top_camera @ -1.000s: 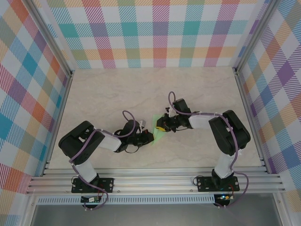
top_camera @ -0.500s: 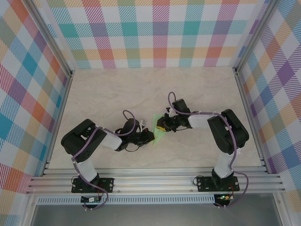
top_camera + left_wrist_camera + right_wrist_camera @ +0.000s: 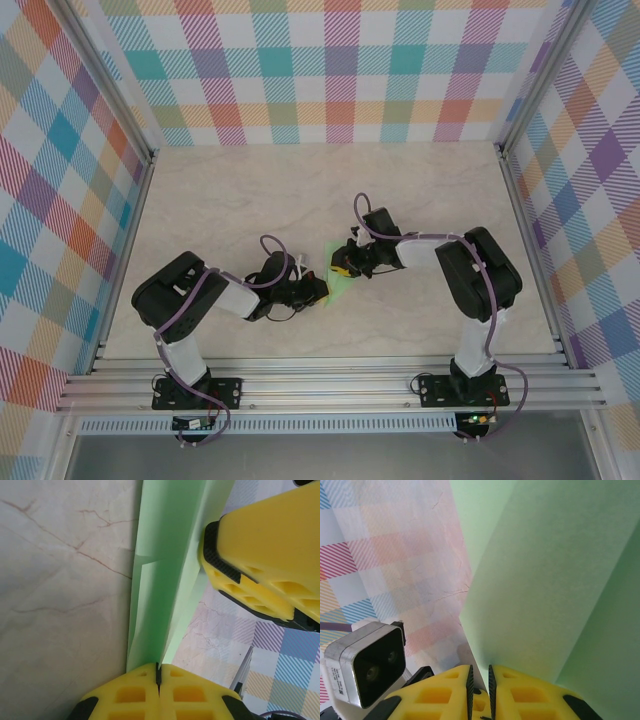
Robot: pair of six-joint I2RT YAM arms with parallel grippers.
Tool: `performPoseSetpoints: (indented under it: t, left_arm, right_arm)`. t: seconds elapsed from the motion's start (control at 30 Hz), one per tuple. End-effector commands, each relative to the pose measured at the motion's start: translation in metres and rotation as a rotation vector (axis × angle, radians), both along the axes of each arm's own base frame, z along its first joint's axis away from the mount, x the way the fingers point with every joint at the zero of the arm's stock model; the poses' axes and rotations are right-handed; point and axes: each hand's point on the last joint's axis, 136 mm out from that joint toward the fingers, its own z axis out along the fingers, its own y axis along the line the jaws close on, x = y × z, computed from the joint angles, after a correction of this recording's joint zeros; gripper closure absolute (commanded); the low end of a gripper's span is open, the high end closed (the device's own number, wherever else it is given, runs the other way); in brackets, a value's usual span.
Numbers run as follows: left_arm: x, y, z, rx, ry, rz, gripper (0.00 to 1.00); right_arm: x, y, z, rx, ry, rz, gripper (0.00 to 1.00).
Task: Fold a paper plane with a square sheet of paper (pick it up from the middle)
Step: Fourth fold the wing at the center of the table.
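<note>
gripping the folded green paper [image 3: 336,283] at centre frame from one end, left jaws clamped shut on its lower-left end, right jaws part open at the upper-right, long axis between them.

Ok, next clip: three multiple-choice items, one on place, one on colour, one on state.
1. Where is the pale-green paper? A table centre, between the left gripper and right gripper; B against the back wall; C on the front rail.
2. Colour of the gripper fingers? A red; B yellow; C white.
3. Left gripper: A wide open; B shut, empty; C shut on the paper.
1 A, top view shows it there; 2 B, both wrist views show yellow; 3 C, paper emerges from its closed fingers.
</note>
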Motion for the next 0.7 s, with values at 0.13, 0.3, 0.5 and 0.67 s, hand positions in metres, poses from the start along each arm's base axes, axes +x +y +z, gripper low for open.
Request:
performPoseSetpoints:
  t: [0.13, 0.3, 0.5, 0.67]
  left_arm:
    - [0.001, 0.018, -0.023, 0.061, 0.056, 0.061, 0.96]
    - [0.001, 0.017, -0.024, 0.063, 0.064, 0.059, 0.96]
    - [0.001, 0.020, -0.029, 0.072, 0.096, 0.086, 0.97]
    - [0.000, 0.022, -0.034, 0.079, 0.111, 0.093, 0.97]
  right_arm:
    - [0.002, 0.004, -0.004, -0.014, 0.003, 0.018, 0.82]
    - [0.003, 0.003, -0.007, -0.024, 0.004, 0.014, 0.81]
    - [0.004, 0.003, -0.007, -0.023, 0.004, 0.015, 0.81]
    - [0.004, 0.003, -0.010, -0.031, 0.010, 0.014, 0.80]
